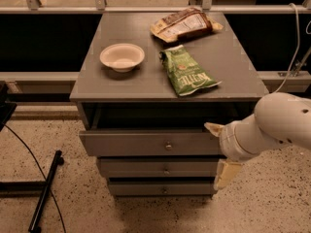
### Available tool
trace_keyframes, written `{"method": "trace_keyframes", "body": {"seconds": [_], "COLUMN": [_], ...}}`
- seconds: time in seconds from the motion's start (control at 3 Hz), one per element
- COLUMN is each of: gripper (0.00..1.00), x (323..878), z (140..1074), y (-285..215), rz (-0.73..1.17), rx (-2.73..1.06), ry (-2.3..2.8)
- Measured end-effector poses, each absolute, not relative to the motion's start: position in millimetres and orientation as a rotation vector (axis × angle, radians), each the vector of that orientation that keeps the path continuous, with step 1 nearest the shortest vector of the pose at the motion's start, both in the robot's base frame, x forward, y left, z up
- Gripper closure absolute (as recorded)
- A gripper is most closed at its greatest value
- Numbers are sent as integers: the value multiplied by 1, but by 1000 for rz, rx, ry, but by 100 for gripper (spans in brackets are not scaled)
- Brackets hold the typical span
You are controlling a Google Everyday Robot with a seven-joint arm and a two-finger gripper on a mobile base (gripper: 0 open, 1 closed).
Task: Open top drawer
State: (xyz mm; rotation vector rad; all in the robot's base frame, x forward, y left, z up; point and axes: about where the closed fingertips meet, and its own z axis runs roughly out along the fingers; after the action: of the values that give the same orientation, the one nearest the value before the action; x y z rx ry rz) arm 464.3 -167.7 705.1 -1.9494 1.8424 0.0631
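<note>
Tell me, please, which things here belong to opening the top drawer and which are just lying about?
For the job:
- top drawer, partly pulled out
- knob at its centre
- gripper, open, at the drawer's right end

Just lying about:
- white bowl, green chip bag and brown snack bag, all on the cabinet top
- two lower drawers
</note>
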Motion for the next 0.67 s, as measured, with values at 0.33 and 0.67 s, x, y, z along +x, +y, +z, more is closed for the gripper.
{"method": "trace_keyframes", "body": {"seconds": [0.33,0.67], "gripper": [0,0], "x": [496,525], "z": [691,675], "y": [-164,-163], "rz": [4,-34], "rx": [-1930,-1924], "ry": [1860,1876]}}
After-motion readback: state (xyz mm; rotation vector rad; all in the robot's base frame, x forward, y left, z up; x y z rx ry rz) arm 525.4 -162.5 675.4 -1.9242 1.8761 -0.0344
